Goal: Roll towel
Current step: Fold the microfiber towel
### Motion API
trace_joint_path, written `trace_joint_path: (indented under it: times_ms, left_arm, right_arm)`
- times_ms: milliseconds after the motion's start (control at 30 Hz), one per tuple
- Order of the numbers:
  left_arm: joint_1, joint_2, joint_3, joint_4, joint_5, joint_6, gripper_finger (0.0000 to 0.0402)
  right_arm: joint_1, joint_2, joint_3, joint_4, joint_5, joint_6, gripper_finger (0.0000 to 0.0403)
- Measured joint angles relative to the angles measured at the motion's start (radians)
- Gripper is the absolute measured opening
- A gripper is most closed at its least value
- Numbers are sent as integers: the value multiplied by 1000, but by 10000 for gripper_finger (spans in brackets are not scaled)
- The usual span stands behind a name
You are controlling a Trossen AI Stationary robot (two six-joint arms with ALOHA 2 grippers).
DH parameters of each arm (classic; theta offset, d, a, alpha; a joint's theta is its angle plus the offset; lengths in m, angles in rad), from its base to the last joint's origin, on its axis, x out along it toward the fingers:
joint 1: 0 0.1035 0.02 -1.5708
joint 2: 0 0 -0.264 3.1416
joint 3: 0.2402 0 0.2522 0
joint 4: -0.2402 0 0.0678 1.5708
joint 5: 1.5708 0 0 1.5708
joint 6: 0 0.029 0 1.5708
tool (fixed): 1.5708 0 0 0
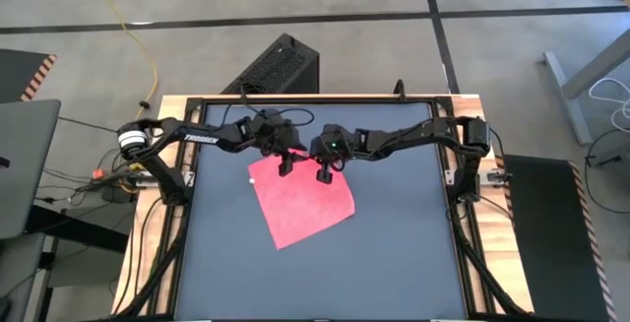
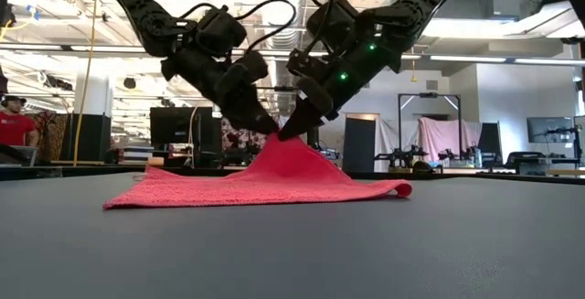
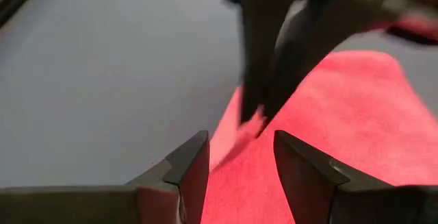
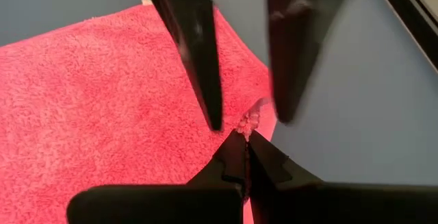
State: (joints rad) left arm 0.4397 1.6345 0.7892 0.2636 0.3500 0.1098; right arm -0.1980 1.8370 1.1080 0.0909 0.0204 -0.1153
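A small bright pink terry cloth towel [image 1: 303, 204] is laid flat on the dark grey tabletop [image 1: 394, 263], in the far-centre area, turned at an angle w/ one corner toward the front. Its far edge is lifted into a peak, as seen in the low view [image 2: 285, 157].

The right gripper [image 2: 291, 127] is clenched on that raised towel edge; a pinch of fabric is seen betw. its fingertips [image 4: 241, 136] in the right wrist view.

The left gripper [image 2: 267, 123] is held just beside it, over the same edge, fingers [image 3: 193, 166] parted w/ nothing grasped betw. them; pink cloth is seen through the gap.

A person in a red shirt [image 2: 14, 125] is visible in the bkgd, far left.
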Motion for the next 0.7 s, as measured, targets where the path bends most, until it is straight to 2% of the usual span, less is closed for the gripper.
trace_joint_path:
  times_ms: [267, 400, 567, 700]
  left_arm:
    - [1, 3, 3, -22, 29, -16, 141]
    - [1, 3, 3, -34, 24, -17, 97]
    - [1, 3, 3, -30, 37, -17, 17]
    - [0, 3, 3, -26, 39, -17, 2]
  right_arm:
    - [3, 0, 0, 0, 0, -2, 22]
    - [6, -4, 0, 0, 0, -14, 22]
    - [9, -10, 0, -5, 2, -25, 28]
    - [13, -13, 0, -12, 6, -25, 50]
